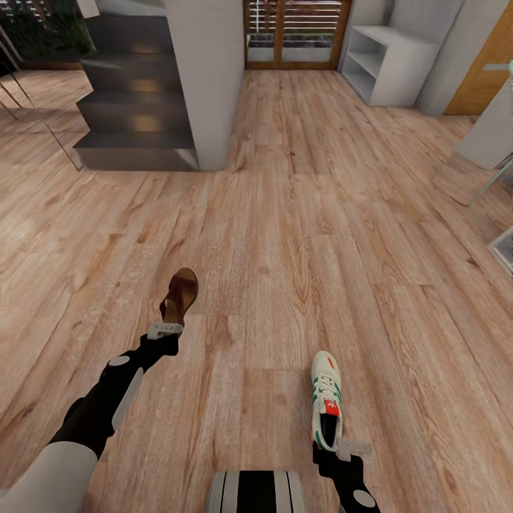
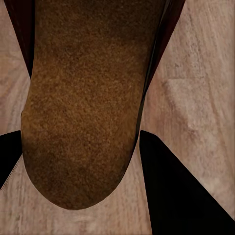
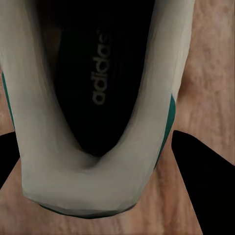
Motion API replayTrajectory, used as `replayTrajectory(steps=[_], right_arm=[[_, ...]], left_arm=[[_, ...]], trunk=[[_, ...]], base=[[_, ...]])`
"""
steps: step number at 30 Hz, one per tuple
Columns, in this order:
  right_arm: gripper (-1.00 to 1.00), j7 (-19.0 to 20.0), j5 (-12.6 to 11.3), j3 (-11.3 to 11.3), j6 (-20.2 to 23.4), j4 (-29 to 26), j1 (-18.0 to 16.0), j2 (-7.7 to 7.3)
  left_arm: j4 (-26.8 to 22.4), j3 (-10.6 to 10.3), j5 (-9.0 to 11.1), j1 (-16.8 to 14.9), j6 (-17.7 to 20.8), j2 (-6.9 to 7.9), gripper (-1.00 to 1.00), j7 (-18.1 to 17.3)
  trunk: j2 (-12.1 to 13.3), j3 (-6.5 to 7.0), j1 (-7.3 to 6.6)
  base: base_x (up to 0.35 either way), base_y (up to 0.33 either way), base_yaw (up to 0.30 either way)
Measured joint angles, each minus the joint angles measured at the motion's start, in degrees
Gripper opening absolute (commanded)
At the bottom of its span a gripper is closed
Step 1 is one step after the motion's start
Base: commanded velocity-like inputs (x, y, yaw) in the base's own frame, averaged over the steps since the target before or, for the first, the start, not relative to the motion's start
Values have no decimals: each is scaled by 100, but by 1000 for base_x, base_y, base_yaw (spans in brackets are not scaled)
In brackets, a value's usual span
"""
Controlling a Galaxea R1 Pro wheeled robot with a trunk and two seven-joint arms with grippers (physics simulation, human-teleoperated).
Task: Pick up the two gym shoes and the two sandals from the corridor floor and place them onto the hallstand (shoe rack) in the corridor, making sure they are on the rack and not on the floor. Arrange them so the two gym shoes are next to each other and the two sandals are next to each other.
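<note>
Two shoes are in hand here, one per arm. From the head camera, the left gripper sits at the heel of a flat brown leather strappy sandal, and the right gripper sits at the heel of a white low-top sneaker with green stripes and a red-orange tongue patch. Both shoes show over the light wood-plank corridor floor; whether they're lifted or just resting can't be told from this angle. The pale grey-white hallstand with open shelves is well apart, far up the corridor on the right. Between robot and rack it's mostly bare planks, but a grey pillar with dark steps stands left of the route, and some glass-edged thing pokes in at the right edge.

Left wrist camera: the sandal's tan suede insole sits between the dark fingers, jaws look closed on the heel end, though contact isn't clearly shown.

Right wrist camera: the sneaker's heel collar sits between the fingers, same story, seemingly pinched at the heel.

Risk-wise, both grips are at the very heel, so each shoe hangs out long. Probably they could swing or slip during the drive, or clip the rack's edge on arrival.
</note>
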Motion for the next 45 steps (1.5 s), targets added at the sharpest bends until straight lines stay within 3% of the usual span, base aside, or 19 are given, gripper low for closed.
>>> replayTrajectory(steps=[14, 21, 28, 34, 40, 45], right_arm=[[-100, -3, 9, -6, -19, -35, 0, -16], [-100, -13, 8, -7, -19, -132, 0, -18], [-100, -7, 8, -27, -19, -138, 1, -43], [-100, -7, 8, -29, -32, -141, 1, -195], [-100, -3, 11, -21, -213, -108, 1, -529], [-100, 20, 14, -39, -302, -73, 7, -712]], left_arm=[[87, 25, -5, 9, -4, 56, -100, 2], [104, 46, -2, 372, -38, 72, -100, 56], [136, 151, -5, 729, -453, 84, -100, 106], [561, 342, -3, 901, -711, 87, -100, 135], [1444, 444, -13, 930, -1597, 71, -100, 145], [2113, 459, 3, 933, -2139, 38, -100, 159]], trunk=[[19, 310, -36], [28, 473, -54], [38, 678, -72], [46, 859, -88], [54, 1041, -103], [60, 1194, -116]], base=[[0, 0, 0], [0, 0, -38], [0, 0, -151], [0, 0, -164], [0, 0, -155], [0, 0, -139]])
